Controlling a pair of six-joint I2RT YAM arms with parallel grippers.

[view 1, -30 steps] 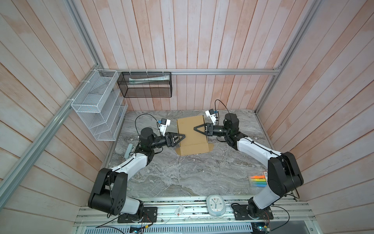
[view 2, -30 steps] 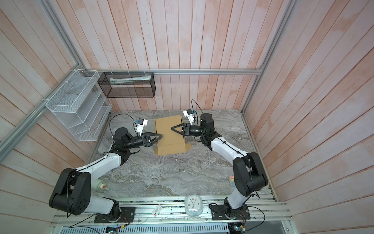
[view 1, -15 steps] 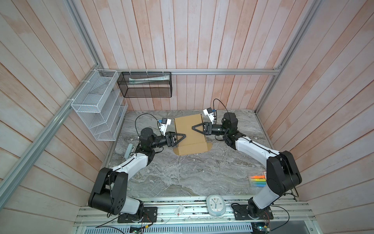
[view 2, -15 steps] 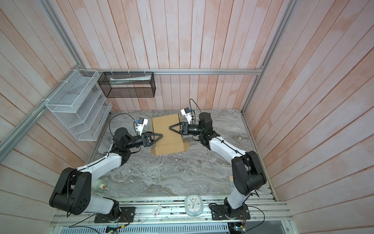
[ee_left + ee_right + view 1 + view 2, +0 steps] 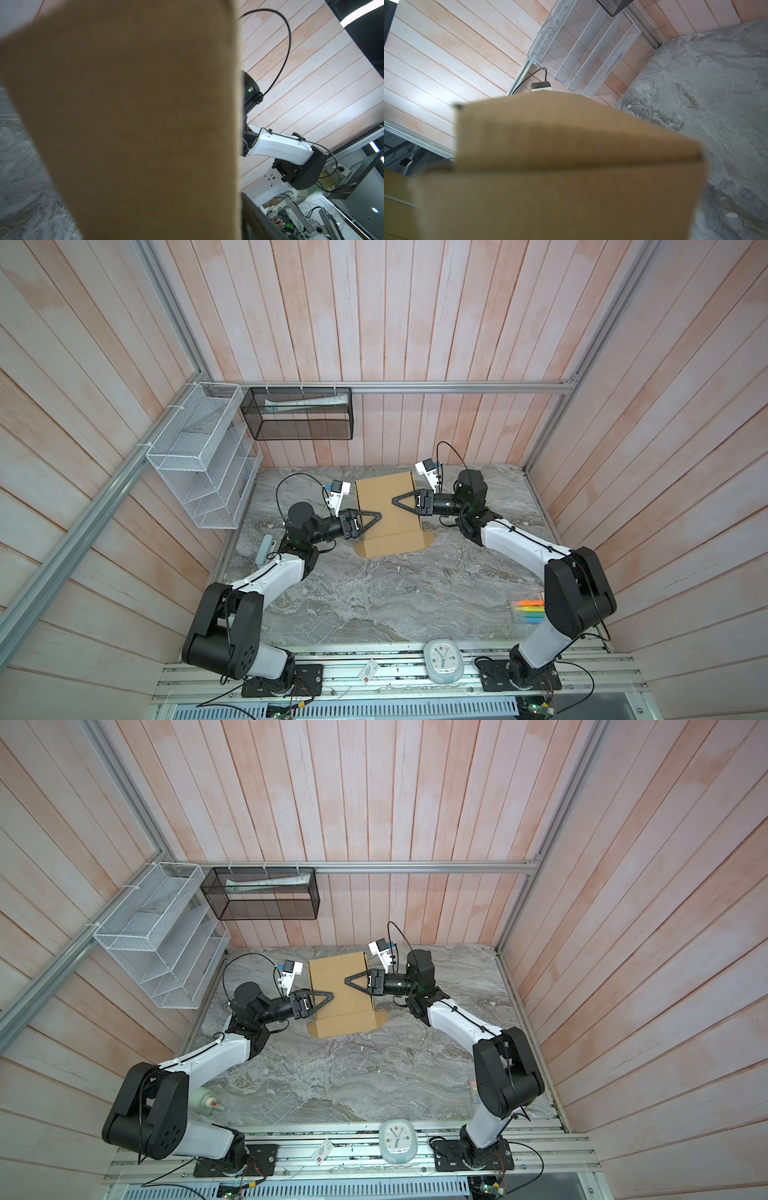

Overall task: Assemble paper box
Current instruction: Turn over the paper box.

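Note:
The paper box (image 5: 382,489) (image 5: 336,969) is plain brown cardboard, folded shallow, at the back middle of the marble table, with a flap (image 5: 392,545) spread toward the front. My left gripper (image 5: 379,514) (image 5: 331,994) reaches over the box's left edge, open. In the left wrist view the cardboard (image 5: 135,124) fills the space beside one dark finger (image 5: 251,218), and the other finger is hidden. My right gripper (image 5: 395,501) (image 5: 346,981) reaches in from the right edge, its upper finger lying on the top panel, shut on the box. Cardboard (image 5: 571,187) hides its jaws in the right wrist view.
A white wire rack (image 5: 203,456) and a black mesh basket (image 5: 301,414) hang on the back-left walls. Coloured markers (image 5: 528,610) lie by the right arm's base, a grey object (image 5: 266,549) at the table's left edge, a small clock (image 5: 442,659) on the front rail.
The box and my right gripper have shifted a little to the left together. My left gripper stays at the box's left edge.

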